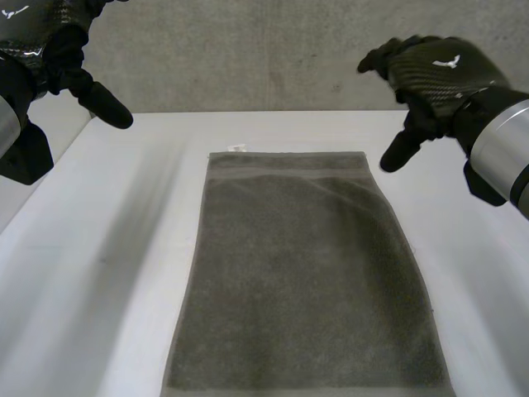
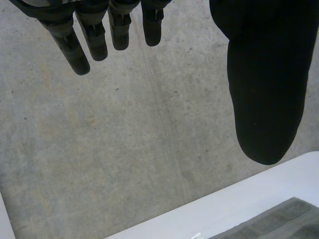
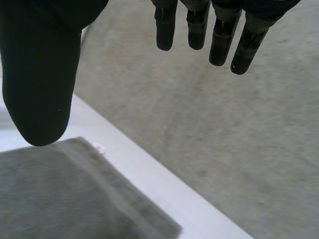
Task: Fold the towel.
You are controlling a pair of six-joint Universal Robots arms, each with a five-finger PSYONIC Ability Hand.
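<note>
The grey towel [image 1: 302,281] lies flat and unfolded on the middle of the white table [image 1: 124,248]. Its long sides run from the table's near edge toward the far edge, and its far short edge stops short of that far edge. A woven band crosses the towel near that end. A small white tag [image 1: 236,148] sticks out at the far left corner.

Neither hand touches the cloth. The left hand [image 1: 58,50] hangs in the air over the table's far left corner. Its fingers [image 2: 75,50] are straight and slightly spread, its thumb is held wide of them, and it grips nothing. The right hand [image 1: 434,70] hangs above the table beside the towel's far right corner. Its fingers [image 3: 222,40] are likewise straight and a little apart, with the thumb wide and nothing held. A grey concrete wall [image 1: 273,58] rises behind the table's far edge.
</note>
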